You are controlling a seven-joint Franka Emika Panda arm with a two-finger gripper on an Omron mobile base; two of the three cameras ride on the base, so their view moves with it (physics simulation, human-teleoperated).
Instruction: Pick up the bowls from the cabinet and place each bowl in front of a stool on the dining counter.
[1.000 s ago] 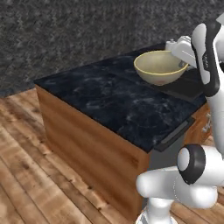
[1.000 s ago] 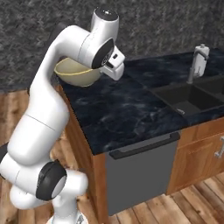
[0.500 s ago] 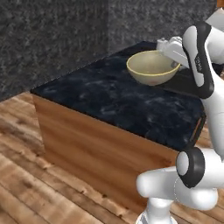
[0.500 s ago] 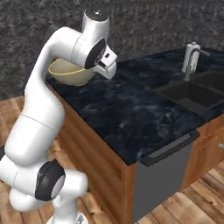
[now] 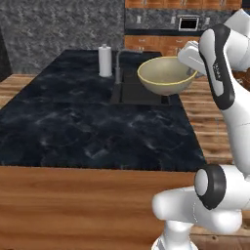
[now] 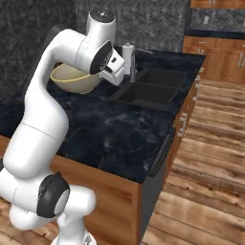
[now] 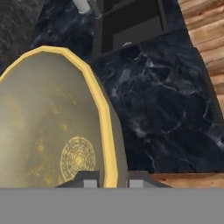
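No readable labels or writing anywhere. Arm is bent high over the black worktop (image 5: 93, 132), gripper (image 7: 109, 178) pinched on the rim of the olive-tan bowl (image 5: 165, 75), one finger inside, one outside. Bowl is held in the air above the worktop, near the sink (image 6: 152, 91) and the edge facing the wood floor.

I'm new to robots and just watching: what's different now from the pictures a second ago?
The base has driven and turned, so the whole view shifted: the sink and faucet now show in the left view. Nothing was taken or let go. The gripper stays shut on the rim of the bowl, held above the counter.
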